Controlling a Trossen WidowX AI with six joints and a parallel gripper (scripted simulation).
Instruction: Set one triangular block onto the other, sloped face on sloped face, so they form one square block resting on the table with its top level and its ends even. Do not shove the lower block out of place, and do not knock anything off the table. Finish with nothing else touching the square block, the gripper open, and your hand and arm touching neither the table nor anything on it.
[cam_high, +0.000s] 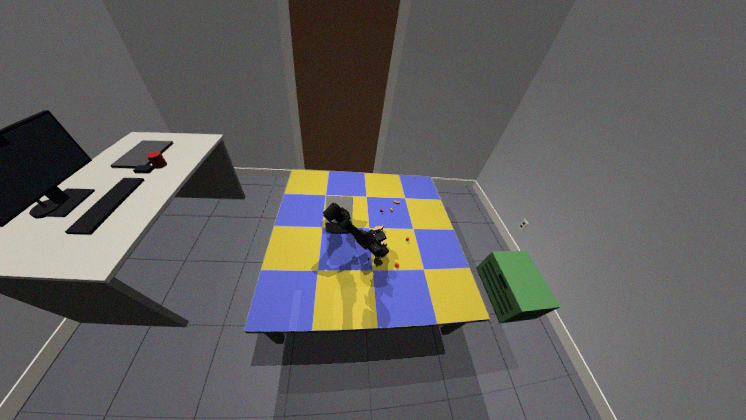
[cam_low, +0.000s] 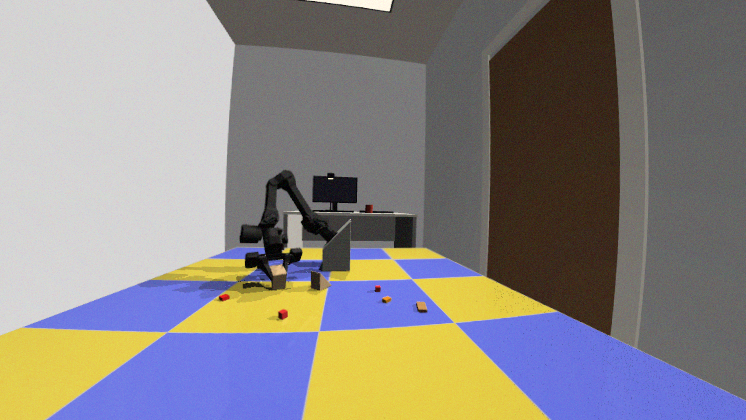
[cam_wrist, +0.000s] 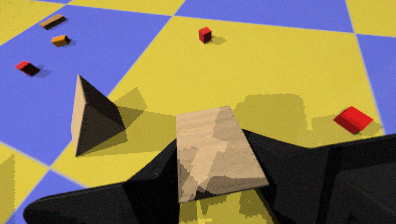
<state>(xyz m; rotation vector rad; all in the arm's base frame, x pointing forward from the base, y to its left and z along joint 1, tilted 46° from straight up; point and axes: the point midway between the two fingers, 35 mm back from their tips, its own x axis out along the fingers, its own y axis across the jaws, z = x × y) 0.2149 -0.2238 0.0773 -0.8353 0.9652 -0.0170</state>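
My gripper (cam_low: 277, 271) (cam_wrist: 207, 137) is shut on a tan wooden triangular block (cam_low: 279, 282) (cam_wrist: 207, 142), held between its two black fingers low over a yellow square. A broad wood-grained face of it points up in the wrist view. Whether its underside touches the table cannot be told. The other triangular block (cam_low: 317, 280) (cam_wrist: 96, 117) stands on the table left of the held one in the wrist view, a triangular end and a dark shaded face showing. The two blocks are apart. In the top view the arm partly covers both.
Near the blocks lie a red cube (cam_high: 407, 238) (cam_low: 282, 314) (cam_wrist: 205, 35), a red block (cam_high: 396, 265) (cam_low: 223, 297) (cam_wrist: 352, 120), another red piece (cam_low: 377, 288) (cam_wrist: 27, 68), an orange piece (cam_low: 386, 299) (cam_wrist: 60, 41) and a flat brown piece (cam_low: 421, 306) (cam_wrist: 52, 22). A grey slanted stand (cam_low: 337, 254) is behind.
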